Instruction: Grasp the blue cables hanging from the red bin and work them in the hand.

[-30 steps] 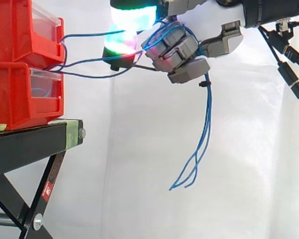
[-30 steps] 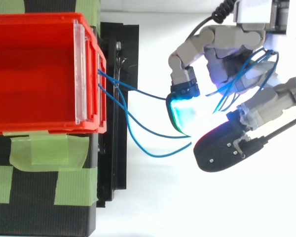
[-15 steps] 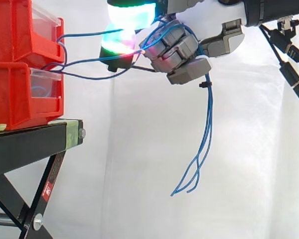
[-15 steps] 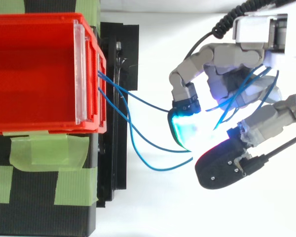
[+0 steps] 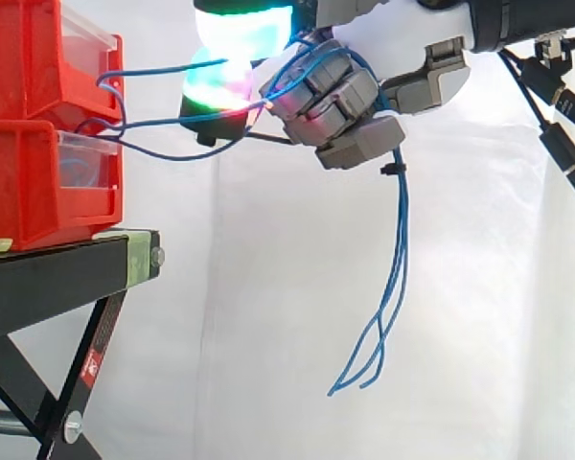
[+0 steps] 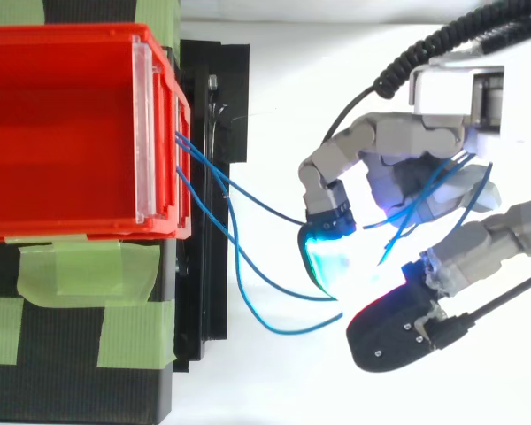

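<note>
Blue cables (image 5: 400, 230) leave the front of the lower red bin, which sits under a second red bin on the black stand (image 5: 57, 278), and cross the open gap to the hand (image 5: 350, 96). The hand hangs in the air well apart from the bins and at about the height of the upper one. Seen from the side, the bin lies to the hand's left, so the anchored stretch of the cables runs roughly level between them. From above this stretch is slack and bows sideways in loose curves between the bin's front edge and the glowing fingertips (image 6: 327, 257). The hand is clenched on the cables: its grey fingers curl round several strands that loop over and between them, and the thumb closes in from the near side. Past the hand the long axis turns. The free lengths drop almost straight down from under the curled fingers, part into separate ends near the bottom, and point downward with a slight lean back toward the stand. Any working of the strands probably has to use this slack, since the bin holds the far ends.
</note>
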`<state>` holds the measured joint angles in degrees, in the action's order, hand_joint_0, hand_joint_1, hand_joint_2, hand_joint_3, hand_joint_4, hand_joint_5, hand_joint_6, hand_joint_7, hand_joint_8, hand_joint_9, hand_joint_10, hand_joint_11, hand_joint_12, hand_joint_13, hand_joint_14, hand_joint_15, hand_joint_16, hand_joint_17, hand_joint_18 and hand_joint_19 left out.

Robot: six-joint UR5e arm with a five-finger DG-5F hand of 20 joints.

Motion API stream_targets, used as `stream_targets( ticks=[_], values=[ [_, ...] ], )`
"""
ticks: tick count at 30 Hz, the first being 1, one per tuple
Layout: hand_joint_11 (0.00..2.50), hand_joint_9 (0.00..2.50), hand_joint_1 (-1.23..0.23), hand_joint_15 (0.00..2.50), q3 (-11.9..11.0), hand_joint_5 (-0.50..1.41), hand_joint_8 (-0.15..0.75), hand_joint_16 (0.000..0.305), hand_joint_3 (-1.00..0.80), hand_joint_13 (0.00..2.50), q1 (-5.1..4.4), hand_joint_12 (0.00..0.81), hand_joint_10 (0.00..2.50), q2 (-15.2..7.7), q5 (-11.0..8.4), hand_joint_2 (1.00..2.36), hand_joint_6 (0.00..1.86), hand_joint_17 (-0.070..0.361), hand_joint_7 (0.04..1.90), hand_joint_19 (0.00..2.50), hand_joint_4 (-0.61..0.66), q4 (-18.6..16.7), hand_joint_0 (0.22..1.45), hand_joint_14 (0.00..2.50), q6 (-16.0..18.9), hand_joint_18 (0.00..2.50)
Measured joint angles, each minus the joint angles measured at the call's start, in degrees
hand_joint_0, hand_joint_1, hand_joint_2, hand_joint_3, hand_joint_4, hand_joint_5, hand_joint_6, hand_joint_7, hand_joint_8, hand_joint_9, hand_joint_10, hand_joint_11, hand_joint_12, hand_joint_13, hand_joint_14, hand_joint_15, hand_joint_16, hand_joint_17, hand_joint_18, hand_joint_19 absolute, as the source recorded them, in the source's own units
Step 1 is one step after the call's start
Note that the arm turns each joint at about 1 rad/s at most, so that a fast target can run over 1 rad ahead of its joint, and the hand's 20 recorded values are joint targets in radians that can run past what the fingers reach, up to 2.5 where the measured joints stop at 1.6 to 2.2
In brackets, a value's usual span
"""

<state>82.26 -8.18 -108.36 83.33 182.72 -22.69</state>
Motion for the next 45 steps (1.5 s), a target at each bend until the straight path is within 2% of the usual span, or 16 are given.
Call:
stream_targets(
  ticks=[9,14,18,34,45],
  values=[
    [2.50,0.43,-0.60,2.14,0.52,0.05,0.375,0.048,-0.25,0.60,-0.88,0.447,2.50,0.01,0.02,1.03,1.21,0.108,1.29,1.60,0.21,0.54,0.90,2.50,-0.04,1.21],
    [2.50,0.43,-0.60,2.14,3.63,0.05,0.376,0.048,-0.25,0.60,-1.56,0.445,2.50,0.03,-0.01,1.03,1.21,0.107,1.30,1.59,0.22,-0.73,0.90,2.50,1.39,1.21],
    [2.50,0.43,-0.60,2.12,4.86,0.05,0.382,0.048,-0.25,0.60,-1.90,0.446,2.50,0.04,-0.14,1.03,1.21,0.109,1.29,1.57,0.21,-3.12,0.91,2.50,3.13,1.20],
    [2.50,0.43,-0.60,2.14,5.15,0.05,0.382,0.048,-0.25,0.60,-2.28,0.448,2.50,0.08,-0.18,1.03,1.21,0.108,1.29,1.57,0.22,-2.94,0.91,2.50,3.98,1.20],
    [2.50,0.43,-0.60,2.15,5.16,0.05,0.381,0.048,-0.26,0.60,-2.28,0.447,2.50,0.08,-0.42,1.03,1.21,0.107,1.29,1.56,0.22,-4.68,0.91,2.50,4.30,1.20]
  ],
)
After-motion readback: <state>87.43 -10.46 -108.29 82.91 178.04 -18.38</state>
